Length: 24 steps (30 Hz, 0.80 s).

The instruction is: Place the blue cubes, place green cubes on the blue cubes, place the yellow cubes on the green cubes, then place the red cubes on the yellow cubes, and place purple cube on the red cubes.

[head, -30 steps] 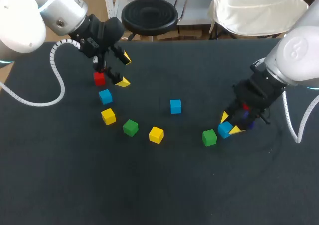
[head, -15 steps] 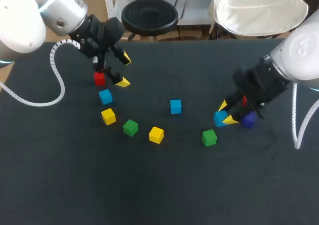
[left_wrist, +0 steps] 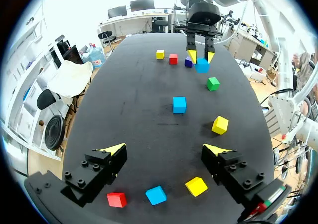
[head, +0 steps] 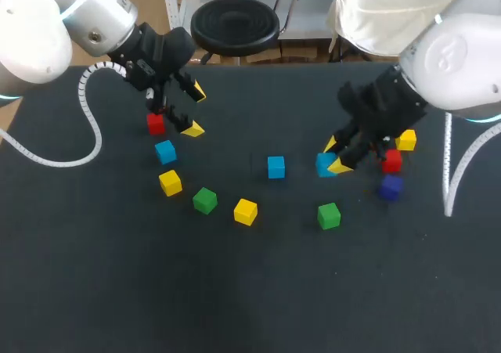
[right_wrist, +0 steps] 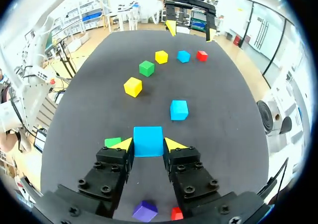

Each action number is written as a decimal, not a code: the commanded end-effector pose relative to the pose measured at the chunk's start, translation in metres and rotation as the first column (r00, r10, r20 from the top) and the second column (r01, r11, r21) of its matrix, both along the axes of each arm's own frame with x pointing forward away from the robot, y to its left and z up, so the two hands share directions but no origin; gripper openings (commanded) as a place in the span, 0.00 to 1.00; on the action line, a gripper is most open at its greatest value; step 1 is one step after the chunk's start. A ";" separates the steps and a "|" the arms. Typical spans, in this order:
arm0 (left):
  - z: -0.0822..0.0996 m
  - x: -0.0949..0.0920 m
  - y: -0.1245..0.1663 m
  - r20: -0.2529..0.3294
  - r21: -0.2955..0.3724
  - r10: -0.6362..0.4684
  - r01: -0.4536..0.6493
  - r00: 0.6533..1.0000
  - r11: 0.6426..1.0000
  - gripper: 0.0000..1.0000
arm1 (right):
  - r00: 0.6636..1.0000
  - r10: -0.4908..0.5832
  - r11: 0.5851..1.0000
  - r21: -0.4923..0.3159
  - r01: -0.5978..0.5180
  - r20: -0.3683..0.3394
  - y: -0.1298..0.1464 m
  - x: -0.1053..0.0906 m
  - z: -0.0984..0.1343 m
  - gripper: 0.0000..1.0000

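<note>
Right wrist view shows the right gripper [right_wrist: 148,145] closed on the held blue cube [right_wrist: 147,137], with the loose blue cube [right_wrist: 179,110] just ahead, nearer this arm than the left gripper [right_wrist: 191,30], which gapes empty.

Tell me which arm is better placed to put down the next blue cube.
Right. The right gripper is shut on a blue cube, near the central blue cube. The left gripper is open and empty, farther away.
</note>
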<state>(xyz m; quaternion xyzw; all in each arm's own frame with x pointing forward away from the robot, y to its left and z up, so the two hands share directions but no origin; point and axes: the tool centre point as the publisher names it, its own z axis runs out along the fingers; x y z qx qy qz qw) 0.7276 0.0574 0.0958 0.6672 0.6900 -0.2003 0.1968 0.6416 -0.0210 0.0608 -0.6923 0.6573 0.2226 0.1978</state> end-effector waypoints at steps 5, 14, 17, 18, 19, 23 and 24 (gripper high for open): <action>0.000 0.000 0.001 0.001 0.000 0.000 0.000 1.000 1.000 1.00 | 1.000 0.010 1.000 0.002 -0.009 -0.016 0.003 0.008 -0.002 0.00; 0.000 0.000 0.001 0.001 0.000 0.000 0.000 1.000 1.000 1.00 | 1.000 0.010 1.000 0.002 -0.009 -0.016 0.003 0.008 -0.002 0.00; 0.000 0.000 0.001 0.001 0.000 0.000 0.000 1.000 1.000 1.00 | 1.000 0.010 1.000 0.002 -0.009 -0.016 0.003 0.008 -0.002 0.00; 0.000 0.000 0.001 0.001 0.000 0.000 0.000 1.000 1.000 1.00 | 1.000 0.010 1.000 0.002 -0.009 -0.016 0.003 0.008 -0.002 0.00; 0.000 0.000 0.001 0.001 0.000 0.000 0.000 1.000 1.000 1.00 | 1.000 0.010 1.000 0.002 -0.009 -0.016 0.003 0.008 -0.002 0.00; 0.000 0.000 0.001 0.001 0.000 0.000 0.000 1.000 1.000 1.00 | 1.000 0.015 0.999 0.038 -0.014 -0.011 0.012 0.014 -0.006 0.00; 0.000 0.000 0.001 0.001 0.000 0.000 0.000 1.000 1.000 1.00 | 1.000 0.002 0.999 0.041 -0.001 -0.019 0.013 0.016 -0.008 0.00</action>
